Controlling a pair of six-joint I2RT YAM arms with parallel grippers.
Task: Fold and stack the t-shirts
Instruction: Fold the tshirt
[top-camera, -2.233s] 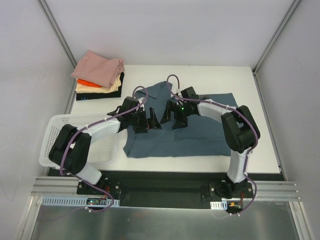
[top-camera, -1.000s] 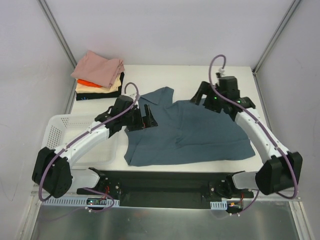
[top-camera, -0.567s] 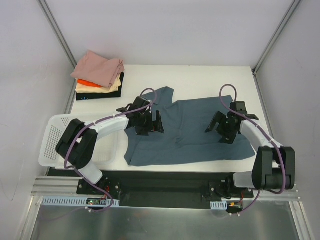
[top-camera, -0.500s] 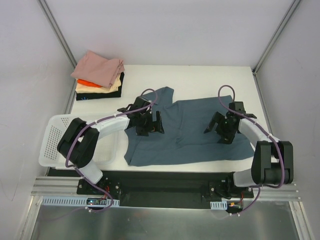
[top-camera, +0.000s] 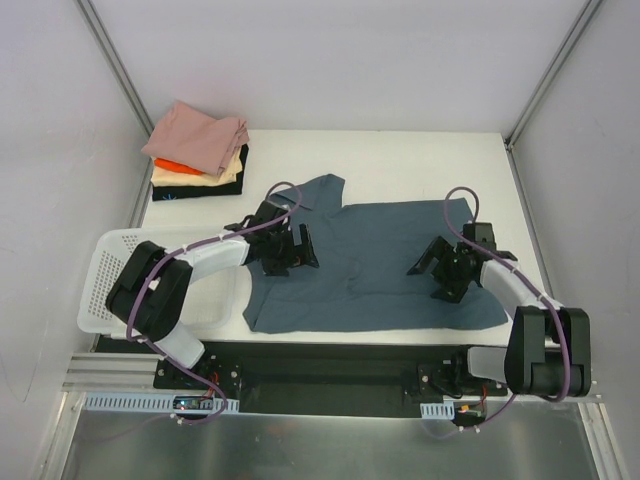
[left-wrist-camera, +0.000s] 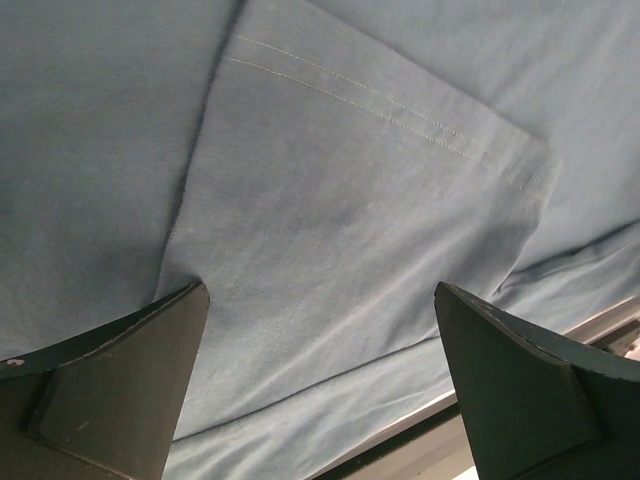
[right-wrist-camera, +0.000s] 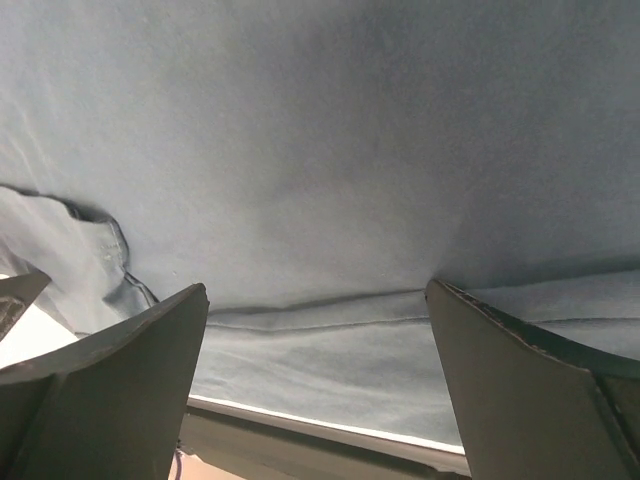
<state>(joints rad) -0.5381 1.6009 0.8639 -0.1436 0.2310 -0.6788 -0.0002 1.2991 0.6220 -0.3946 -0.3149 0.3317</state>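
1. Since folding needs a flat start, blue tee is laid spread out on worktop, front-centre, hem towards the right.
2. Over its left part, left gripper is held low, jaws wide apart, nothing grasped; a stitched flap of cloth is seen between its fingers.
3. Over the right part, right gripper is held low, likewise spread and empty.
4. Both are judged to be placed for smoothing or pinching ahead of a first fold.
5. Folded stack, pink on top, is kept at far-left corner; basket is set by the left arm.

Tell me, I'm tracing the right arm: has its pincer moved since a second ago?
Yes. The right pincer moved away from the table's far edge, toward its near edge.
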